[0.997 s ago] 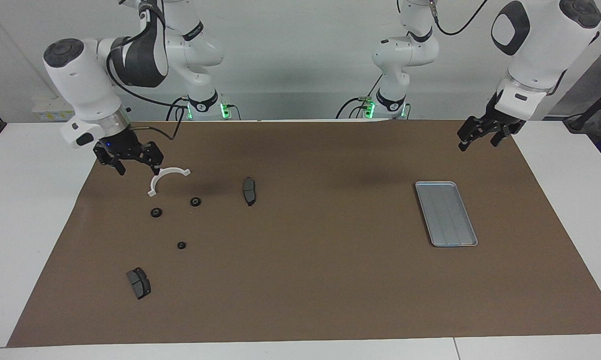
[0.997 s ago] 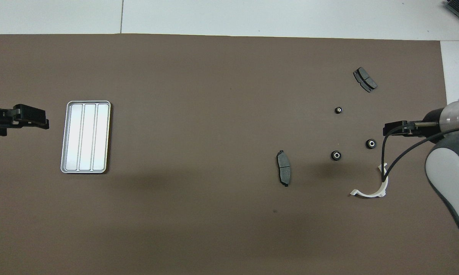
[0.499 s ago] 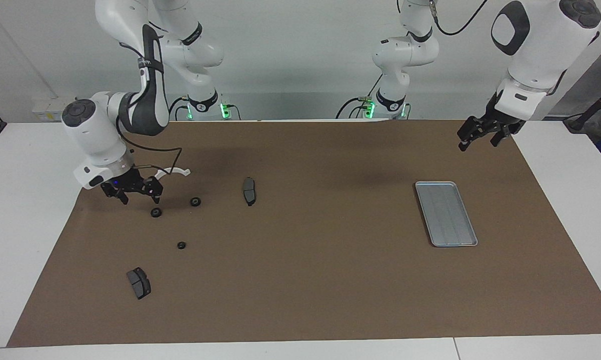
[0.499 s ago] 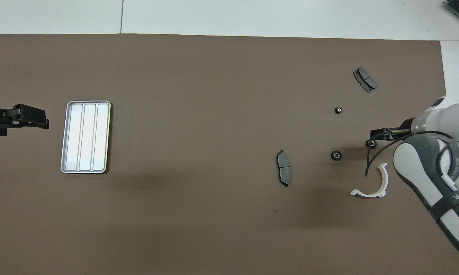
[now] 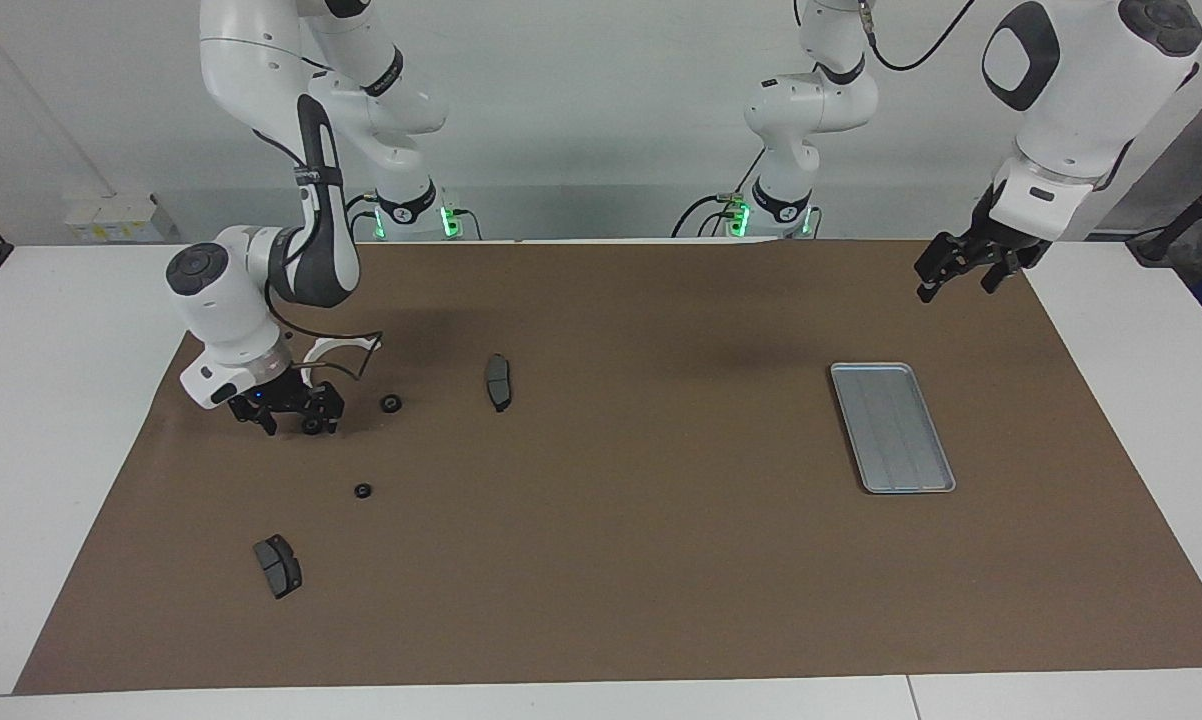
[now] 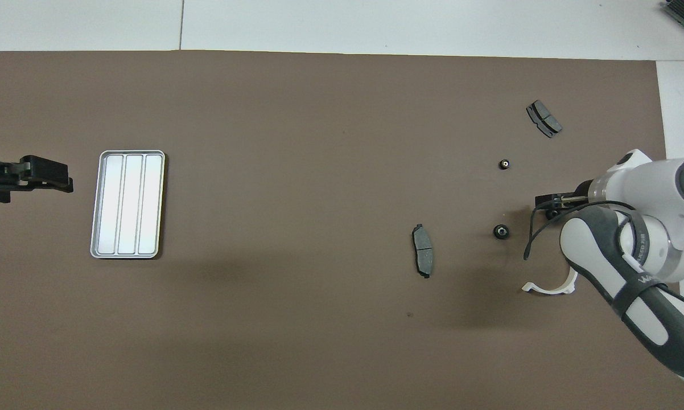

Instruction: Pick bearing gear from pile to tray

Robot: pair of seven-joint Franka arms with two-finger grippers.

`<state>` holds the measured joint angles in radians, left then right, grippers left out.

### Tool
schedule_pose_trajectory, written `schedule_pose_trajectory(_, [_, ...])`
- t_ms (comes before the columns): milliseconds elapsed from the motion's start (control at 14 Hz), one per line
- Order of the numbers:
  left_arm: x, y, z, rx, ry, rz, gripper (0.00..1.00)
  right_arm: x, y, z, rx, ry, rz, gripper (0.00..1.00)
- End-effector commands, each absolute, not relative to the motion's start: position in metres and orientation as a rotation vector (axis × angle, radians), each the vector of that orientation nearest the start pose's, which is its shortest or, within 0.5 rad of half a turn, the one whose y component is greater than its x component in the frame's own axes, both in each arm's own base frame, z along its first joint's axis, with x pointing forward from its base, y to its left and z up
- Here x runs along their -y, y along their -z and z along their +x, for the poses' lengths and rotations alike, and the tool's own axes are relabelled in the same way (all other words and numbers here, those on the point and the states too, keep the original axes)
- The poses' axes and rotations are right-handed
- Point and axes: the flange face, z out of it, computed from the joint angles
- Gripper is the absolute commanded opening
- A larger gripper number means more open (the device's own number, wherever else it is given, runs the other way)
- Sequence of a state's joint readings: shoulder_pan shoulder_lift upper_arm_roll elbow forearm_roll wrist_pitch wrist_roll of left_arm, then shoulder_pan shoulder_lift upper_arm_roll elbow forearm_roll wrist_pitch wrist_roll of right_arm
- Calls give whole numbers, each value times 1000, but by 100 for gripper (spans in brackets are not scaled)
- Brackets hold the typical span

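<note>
The right gripper (image 5: pixel 291 420) is low over a black ring (image 5: pixel 312 425), fingers wide open, holding nothing. If it shuts off-centre the ring could roll away — it's tiny. The tray (image 5: pixel 892 427) lies well apart, the left gripper (image 5: pixel 961 270) waiting open above the mat beside it.

Pile: three small black rings, one white half-ring bracket (image 5: pixel 339 346), two dark grey curved pads, all flat on the brown mat. One ring (image 5: pixel 312 424) sits at the right gripper (image 5: pixel 294 424), low between its parted jaws; second ring (image 5: pixel 390 403) just beside them; third (image 5: pixel 362 491) apart. Tray (image 5: pixel 892 427): silver-grey, ribbed, flat, near the left gripper (image 5: pixel 951 275), not under its jaws.
</note>
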<state>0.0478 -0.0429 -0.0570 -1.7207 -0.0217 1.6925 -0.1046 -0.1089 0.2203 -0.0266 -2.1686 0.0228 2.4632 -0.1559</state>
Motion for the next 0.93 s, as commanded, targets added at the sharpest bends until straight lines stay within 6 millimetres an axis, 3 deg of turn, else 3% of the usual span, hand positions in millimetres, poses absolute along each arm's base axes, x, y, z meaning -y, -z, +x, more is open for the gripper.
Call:
schedule_pose_trajectory(0, [5,-590,541,159,29,-3166,100,76,-291,557,28,109,-3145,95])
schedule_pose_trajectory(214, [7,-590,540,154,32,-3166,100,75,-290,555,29,87,-3143,81])
schedule_pose_trajectory(427, [6,-590,540,159,32,-3166,100,75,-289,554,29,85,-3143,47])
schedule_pose_trajectory(499, [6,-590,540,157,32,-3166,100,70,-289,555,24,87,-3143,27])
schedule_pose_trajectory(641, [6,-590,540,157,32,-3166,100,62,-289,556,15,85,-3141,8])
schedule_pose_trajectory(855, [6,-590,540,157,32,-3166,100,61,-294,557,19,97,-3142,2])
